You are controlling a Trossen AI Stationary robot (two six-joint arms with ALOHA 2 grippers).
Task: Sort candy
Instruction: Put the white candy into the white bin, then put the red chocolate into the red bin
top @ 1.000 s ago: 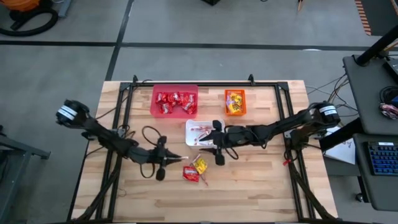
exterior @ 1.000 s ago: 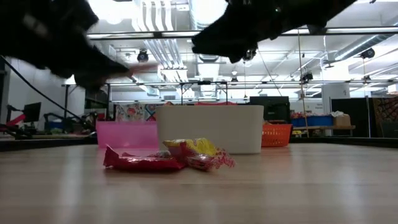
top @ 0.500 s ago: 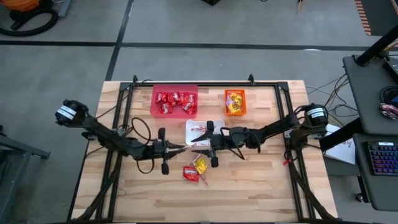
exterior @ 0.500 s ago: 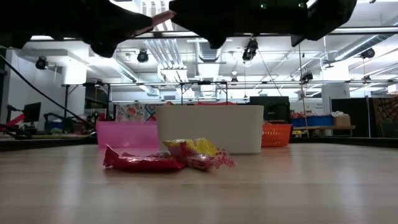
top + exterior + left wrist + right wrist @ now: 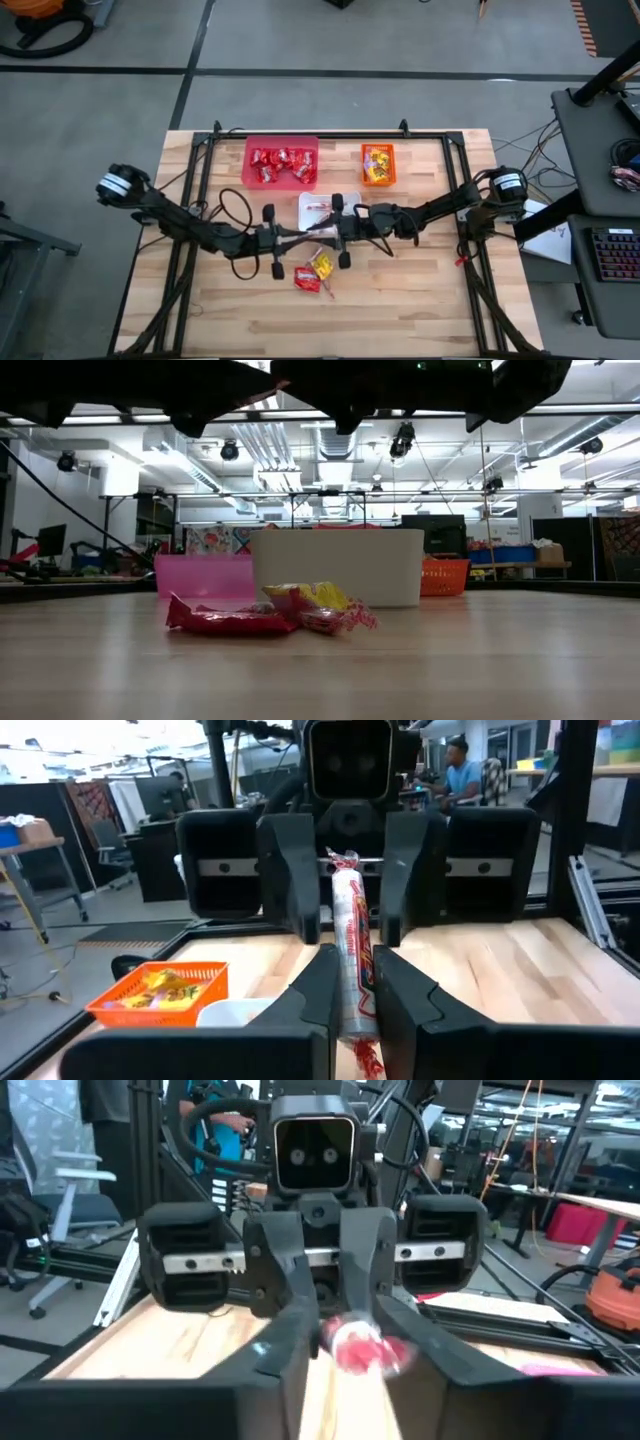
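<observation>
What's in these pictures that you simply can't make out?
- High view: part of the white bin and its contents, covered by the left gripper and right gripper.
- Low view: what lies in the white bin and the pink bin, hidden behind their own walls.
- Right wrist view: the stick candy, blurred to a red smear.
- High view: print on the loose candy, too small.

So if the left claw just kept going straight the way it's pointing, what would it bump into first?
The left gripper, shut on a candy stick, points straight at the right gripper. It would probably meet that gripper's fingers, which flank the stick's far end.
</observation>
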